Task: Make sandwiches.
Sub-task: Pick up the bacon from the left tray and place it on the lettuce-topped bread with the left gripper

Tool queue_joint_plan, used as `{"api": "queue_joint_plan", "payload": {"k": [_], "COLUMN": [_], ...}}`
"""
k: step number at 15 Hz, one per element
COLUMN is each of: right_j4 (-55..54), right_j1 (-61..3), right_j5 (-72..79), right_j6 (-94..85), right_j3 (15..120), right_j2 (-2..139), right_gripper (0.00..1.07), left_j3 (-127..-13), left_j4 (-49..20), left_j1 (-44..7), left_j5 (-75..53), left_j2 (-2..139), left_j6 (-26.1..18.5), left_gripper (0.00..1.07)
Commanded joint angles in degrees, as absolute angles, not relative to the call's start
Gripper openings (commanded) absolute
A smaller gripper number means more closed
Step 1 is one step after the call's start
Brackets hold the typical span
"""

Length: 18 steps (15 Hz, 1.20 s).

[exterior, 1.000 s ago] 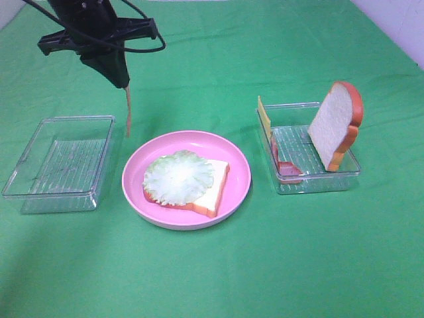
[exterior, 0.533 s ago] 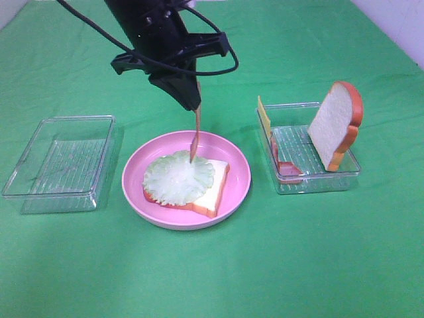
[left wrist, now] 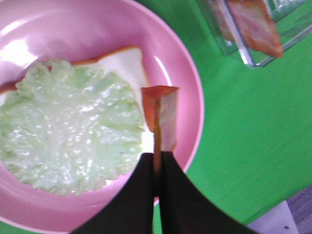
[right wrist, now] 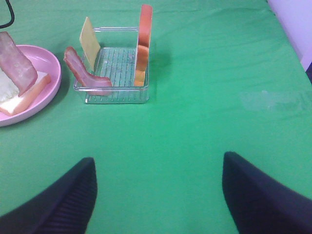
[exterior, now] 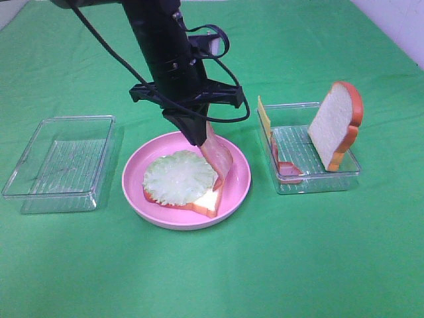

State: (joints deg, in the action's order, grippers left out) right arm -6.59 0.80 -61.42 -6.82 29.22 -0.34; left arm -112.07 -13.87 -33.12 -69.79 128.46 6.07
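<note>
My left gripper (exterior: 199, 137) is shut on a pinkish-red bacon strip (exterior: 219, 158) and holds it over the right side of the pink plate (exterior: 239, 179). The strip's lower end touches the sandwich there: a white bread slice (exterior: 213, 199) topped with pale green lettuce (exterior: 179, 175). The left wrist view shows the shut gripper (left wrist: 157, 165) with the bacon (left wrist: 165, 117) beside the lettuce (left wrist: 68, 136). My right gripper (right wrist: 158, 195) is open and empty above bare cloth. It is out of the high view.
A clear container (exterior: 311, 180) right of the plate holds an upright bread slice (exterior: 338, 126), a pale yellow cheese slice (exterior: 264, 118) and another bacon strip (exterior: 286, 167). An empty clear container (exterior: 59, 162) stands left of the plate. Green cloth covers the table.
My left gripper has carried the bacon strip rightward from above the left container and lowered it onto the right side of the plate. The strip now leans on the sandwich.
</note>
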Motion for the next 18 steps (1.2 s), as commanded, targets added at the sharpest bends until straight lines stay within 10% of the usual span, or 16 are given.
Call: {"api": "queue_joint_plan", "payload": {"k": [1,10,13,15,18], "right_j4": [-6.59,-6.59,-6.59,-6.59,-6.59], "right_j1": [0.97,0.97,0.97,0.97,0.97], "right_j5": [-60.79,-60.79,-60.79,-60.79,-60.79], "right_j6": [-7.79,-7.79,-7.79,-7.79,-7.79], "right_j3": [28.99,28.99,28.99,28.99,28.99], "right_j2": [-1.09,-1.09,-1.09,-1.09,-1.09], "right_gripper": [0.69,0.69,0.69,0.69,0.69], "left_j3": [-111.67,-111.67,-111.67,-111.67,-111.78], "left_j4": [-8.08,-2.46,-3.21,-3.5,-3.04], "left_j1": [-33.29,-33.29,-33.29,-33.29,-33.17], "left_j5": [-73.68,-73.68,-73.68,-73.68,-73.68], "left_j2": [128.69,128.69,128.69,128.63,126.57], "left_j6": [10.03,15.47,15.41,15.41,14.95], "left_gripper": [0.0,0.09,0.31,0.64,0.73]}}
